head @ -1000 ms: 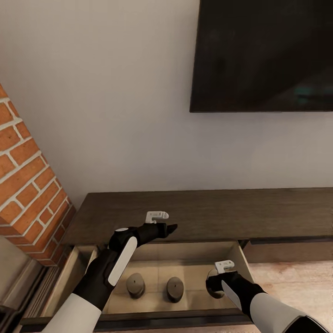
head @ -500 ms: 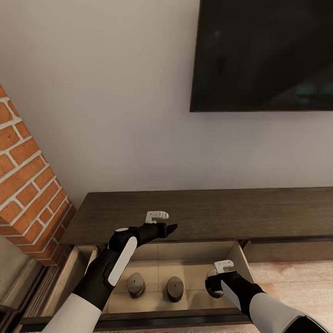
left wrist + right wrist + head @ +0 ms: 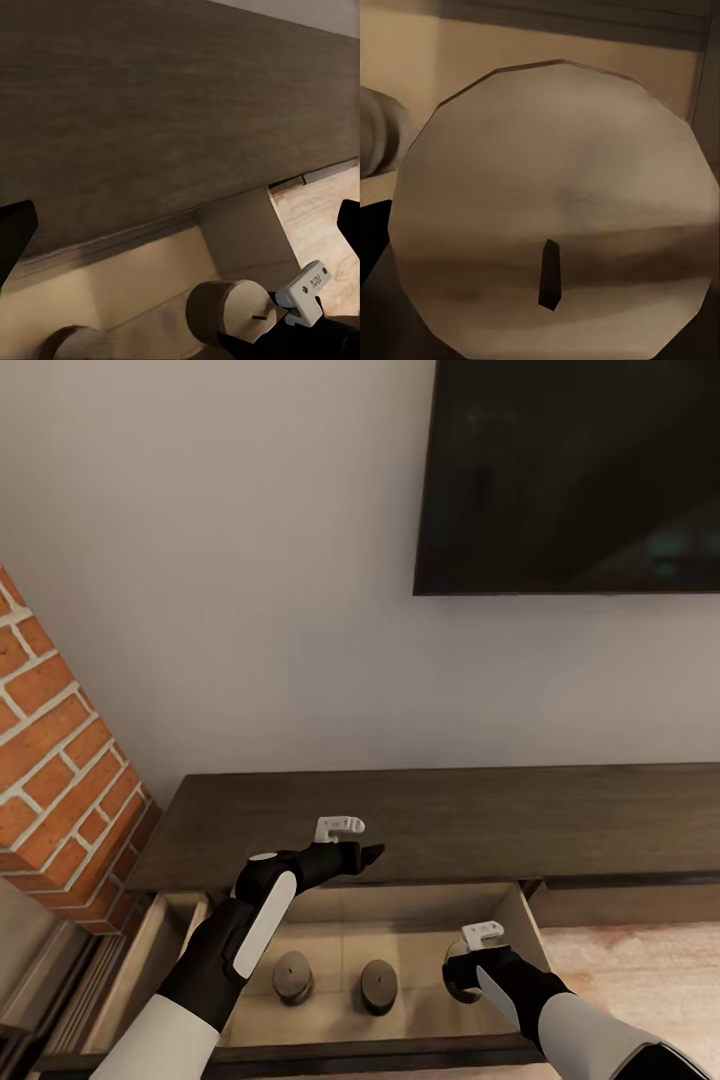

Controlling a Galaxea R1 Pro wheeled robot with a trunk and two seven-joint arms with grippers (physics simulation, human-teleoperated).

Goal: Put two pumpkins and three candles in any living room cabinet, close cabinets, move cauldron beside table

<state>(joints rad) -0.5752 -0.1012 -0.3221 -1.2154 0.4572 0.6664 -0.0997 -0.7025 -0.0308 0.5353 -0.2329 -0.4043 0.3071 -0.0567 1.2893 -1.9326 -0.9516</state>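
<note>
Candle number three sits in the right gripper, low inside the open drawer near its right wall. Right wrist view has its pale round top and wick dead ahead, very close. Left wrist view shows the same candle clamped at the end of the right arm, so I read that gripper as holding it, narrow on the sides. Can't tell whether the base touches the drawer floor yet.

Two more candles, and, stand upright on the pale drawer floor, near each other but apart, left of the held one.

Left gripper hangs above the drawer's back edge, over the cabinet top, fingers spread wide, carrying nothing.

Beyond: cabinet top is bare wood, white wall, dark TV mounted above, brick fireplace to the left.

Progress, as I judge it:
- candles: two in, third in hand and nearly placed
- pumpkins: no sign of them in the drawer, probably pending
- drawer: open, needs closing
- cauldron: nothing to go on here
</note>
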